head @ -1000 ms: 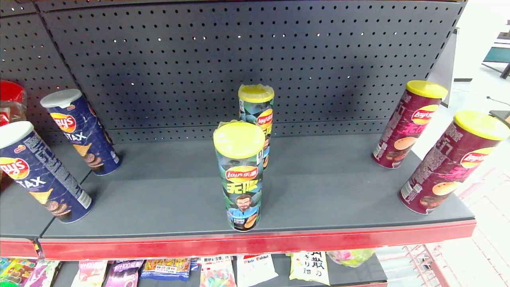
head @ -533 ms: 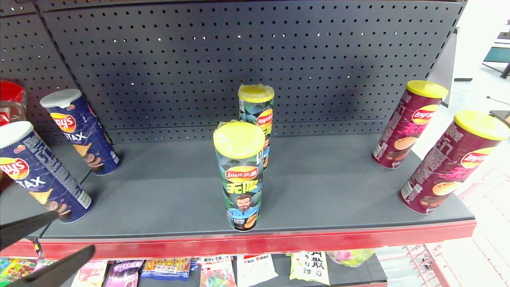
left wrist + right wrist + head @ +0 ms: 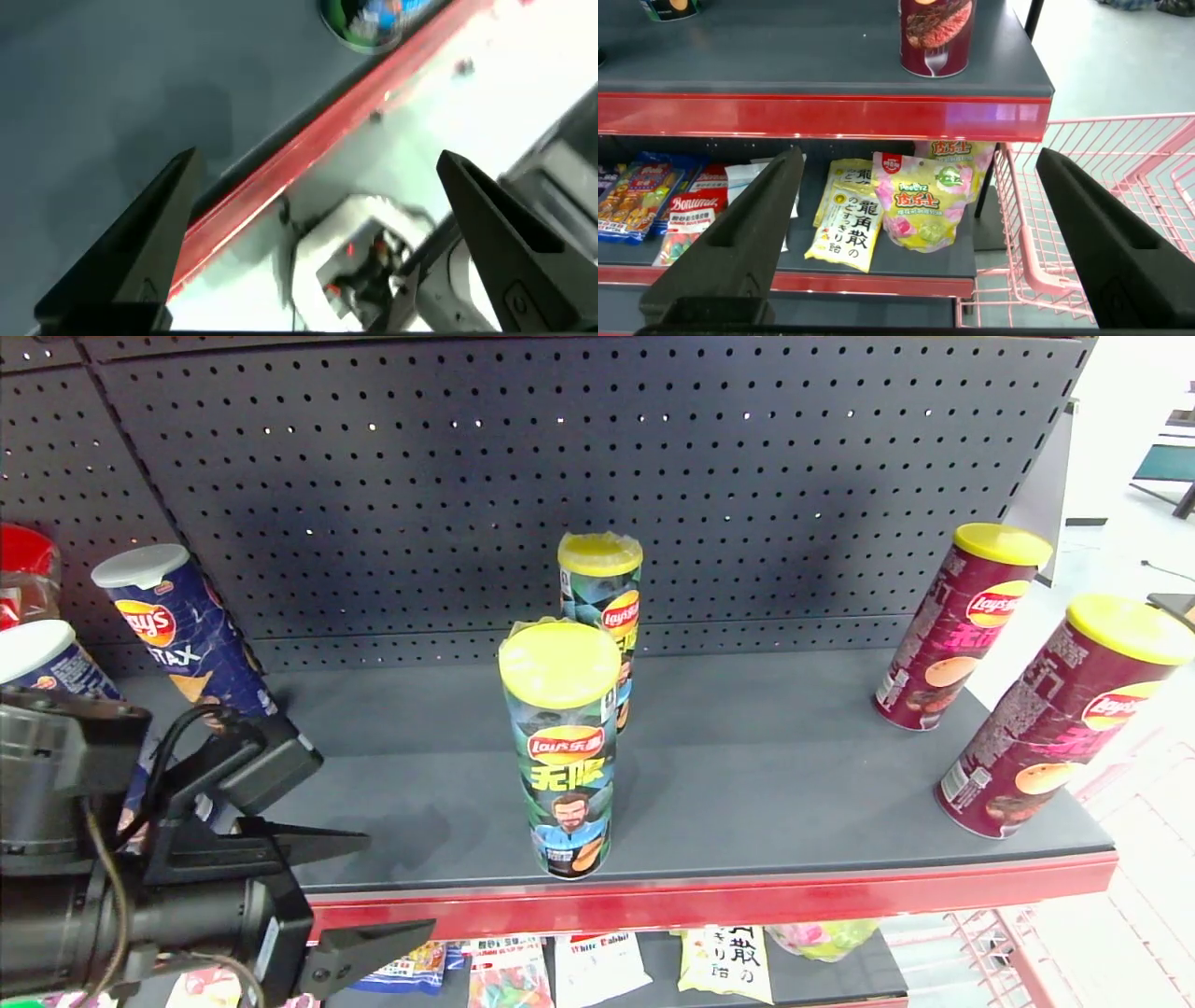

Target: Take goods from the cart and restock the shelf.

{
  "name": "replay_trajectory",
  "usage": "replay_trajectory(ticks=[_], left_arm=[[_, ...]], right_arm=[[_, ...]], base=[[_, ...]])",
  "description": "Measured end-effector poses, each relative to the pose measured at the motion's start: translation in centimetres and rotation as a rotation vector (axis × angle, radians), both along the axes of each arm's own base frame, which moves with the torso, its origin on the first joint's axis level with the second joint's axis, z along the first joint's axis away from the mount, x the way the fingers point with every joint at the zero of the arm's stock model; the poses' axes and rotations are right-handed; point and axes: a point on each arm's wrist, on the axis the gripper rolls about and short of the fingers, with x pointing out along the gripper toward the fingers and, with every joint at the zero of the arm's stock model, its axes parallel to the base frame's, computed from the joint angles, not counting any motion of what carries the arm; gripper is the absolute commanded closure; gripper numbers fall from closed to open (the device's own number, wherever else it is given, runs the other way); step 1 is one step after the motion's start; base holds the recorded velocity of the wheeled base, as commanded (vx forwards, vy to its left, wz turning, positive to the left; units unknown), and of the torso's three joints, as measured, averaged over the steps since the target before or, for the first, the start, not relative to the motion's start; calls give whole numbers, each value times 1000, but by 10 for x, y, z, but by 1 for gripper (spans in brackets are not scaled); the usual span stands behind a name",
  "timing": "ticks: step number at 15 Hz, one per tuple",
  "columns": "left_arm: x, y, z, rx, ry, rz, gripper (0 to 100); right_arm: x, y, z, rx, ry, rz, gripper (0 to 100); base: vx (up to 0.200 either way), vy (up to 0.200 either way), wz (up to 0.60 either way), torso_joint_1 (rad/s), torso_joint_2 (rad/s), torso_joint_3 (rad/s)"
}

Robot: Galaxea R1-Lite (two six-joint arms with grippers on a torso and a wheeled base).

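A grey shelf [image 3: 747, 775] with a red front edge [image 3: 709, 901] holds chip cans. Two green cans with yellow lids stand mid-shelf, one at the front [image 3: 563, 747] and one behind it [image 3: 602, 607]. Two maroon cans [image 3: 957, 625] [image 3: 1060, 719] stand at the right. A blue can [image 3: 182, 635] stands at the left, and a second one [image 3: 42, 658] is partly hidden by my left arm. My left gripper [image 3: 401, 885] is open and empty at the shelf's front edge, left of the front green can. From its wrist, the left gripper [image 3: 318, 168] spans the red edge [image 3: 308, 140]. My right gripper [image 3: 920, 163] is open and empty, lower down, facing the shelf below.
A pink wire cart [image 3: 1083, 243] stands to the right of the shelf unit, also visible as the cart [image 3: 1148, 859] at the lower right. Snack bags [image 3: 924, 201] lie on the lower shelf. A perforated back panel [image 3: 560, 476] closes the shelf behind.
My left arm has come up from the lower left and now covers most of the near blue can. Its open fingers have advanced rightward along the shelf edge.
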Motion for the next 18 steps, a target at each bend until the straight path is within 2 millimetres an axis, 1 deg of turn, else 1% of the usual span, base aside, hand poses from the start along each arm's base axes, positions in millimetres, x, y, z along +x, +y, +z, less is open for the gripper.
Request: replay_trajectory(ticks=[3, 6, 11, 18], left_arm=[[23, -13, -6, 42, 22, -37, 0], [45, -22, -11, 85, 33, -8, 0], [74, -34, -17, 90, 4, 6, 0], [91, -49, -23, 96, 12, -15, 0]], right_arm=[[0, 0, 0, 0, 0, 0, 0], [0, 0, 0, 0, 0, 1, 0], [0, 0, 0, 0, 0, 0, 0], [0, 0, 0, 0, 0, 0, 0]], base=[[0, 0, 0, 0, 0, 0], [0, 0, 0, 0, 0, 0], [0, 0, 0, 0, 0, 0], [0, 0, 0, 0, 0, 0]])
